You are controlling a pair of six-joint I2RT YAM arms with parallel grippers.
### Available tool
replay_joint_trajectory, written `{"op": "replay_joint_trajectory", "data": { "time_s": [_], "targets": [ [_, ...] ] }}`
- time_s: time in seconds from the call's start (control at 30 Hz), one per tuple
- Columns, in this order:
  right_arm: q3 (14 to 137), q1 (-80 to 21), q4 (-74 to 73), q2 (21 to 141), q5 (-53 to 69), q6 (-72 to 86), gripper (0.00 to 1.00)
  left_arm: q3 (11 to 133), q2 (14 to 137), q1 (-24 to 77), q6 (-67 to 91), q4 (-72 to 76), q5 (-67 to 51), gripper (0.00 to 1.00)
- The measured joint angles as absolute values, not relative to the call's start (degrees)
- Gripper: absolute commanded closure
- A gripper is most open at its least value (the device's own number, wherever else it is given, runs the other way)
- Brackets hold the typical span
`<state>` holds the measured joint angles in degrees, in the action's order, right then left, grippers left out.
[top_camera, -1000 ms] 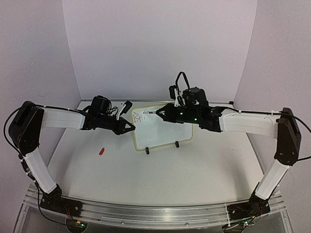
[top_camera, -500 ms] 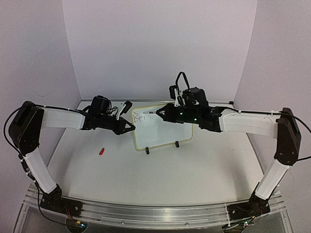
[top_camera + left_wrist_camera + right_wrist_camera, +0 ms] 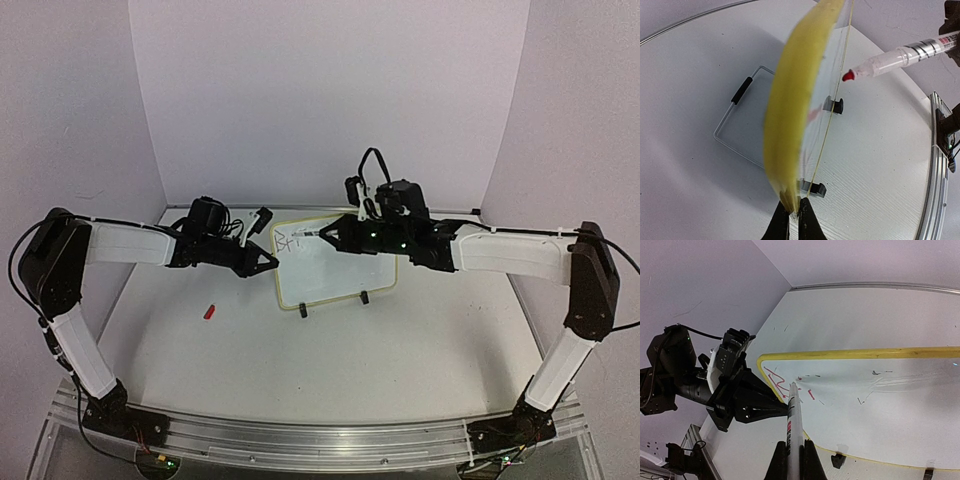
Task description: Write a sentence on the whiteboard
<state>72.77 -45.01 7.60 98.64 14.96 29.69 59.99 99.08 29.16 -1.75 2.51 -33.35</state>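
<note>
The whiteboard (image 3: 335, 270) stands upright on the table, white with a pale yellow rim (image 3: 792, 105). My left gripper (image 3: 272, 262) is shut on its left edge, the jaws pinching the rim (image 3: 793, 216). My right gripper (image 3: 794, 452) is shut on a white marker (image 3: 794, 415) with a red tip (image 3: 848, 76). The tip hovers just off the board's upper left (image 3: 303, 235). The sentence (image 3: 779, 381) shows as a few red strokes there, beside the marker tip.
A red marker cap (image 3: 209, 311) lies on the table left of the board. Two black clip feet (image 3: 303, 311) (image 3: 364, 297) hold the board, and a wire stand (image 3: 737, 125) lies behind it. Walls close the back and sides. A metal rail (image 3: 320, 440) runs along the front.
The right gripper and marker have hardly moved. The left gripper has stayed on the board's edge.
</note>
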Motion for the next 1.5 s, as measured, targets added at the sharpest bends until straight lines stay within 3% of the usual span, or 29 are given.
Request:
{"op": "replay_joint_trajectory", "data": {
  "time_s": [0.47,1.5],
  "targets": [
    [66.6,-43.9,6.7,92.1,17.1,29.0,1.00,60.0,99.3,29.2,-1.7,2.6,-33.4,1.00],
    [66.0,-42.4,7.7,94.7,14.9,29.5,1.00,60.0,99.3,29.2,-1.7,2.6,-33.4,1.00]
  ]
}}
